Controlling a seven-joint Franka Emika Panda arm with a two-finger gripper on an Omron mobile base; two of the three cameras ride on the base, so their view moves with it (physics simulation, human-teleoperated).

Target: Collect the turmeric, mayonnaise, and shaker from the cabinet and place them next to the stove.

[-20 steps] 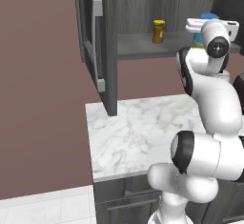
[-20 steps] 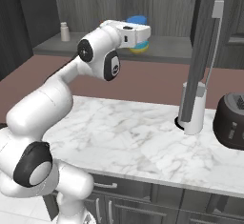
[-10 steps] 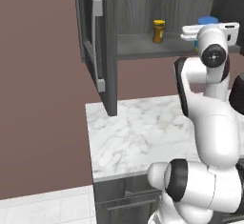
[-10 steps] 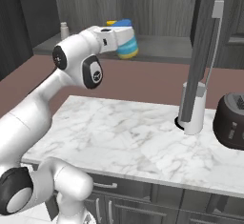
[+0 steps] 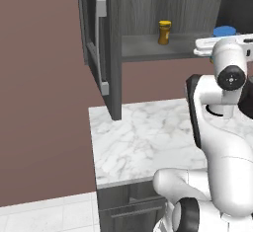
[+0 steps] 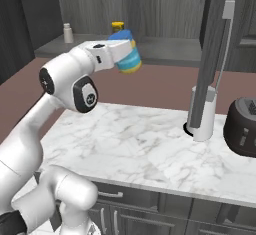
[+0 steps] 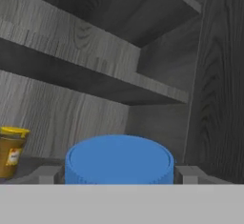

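Mayonnaise (image 6: 128, 54) is clamped between the fingers of the gripper (image 6: 131, 55), held in the air out past the front edge of the cabinet (image 5: 153, 9) shelf, above the marble worktop (image 6: 150, 149). In the hand view its blue lid sits right between the grey fingertips (image 7: 46, 174). Turmeric (image 5: 164, 32) stands on the shelf toward the back wall. Shaker (image 6: 67, 33) stands at the shelf's far left end in the right base view, well apart from the turmeric. Cabinet door (image 5: 101, 48) hangs wide open over the worktop's left edge.
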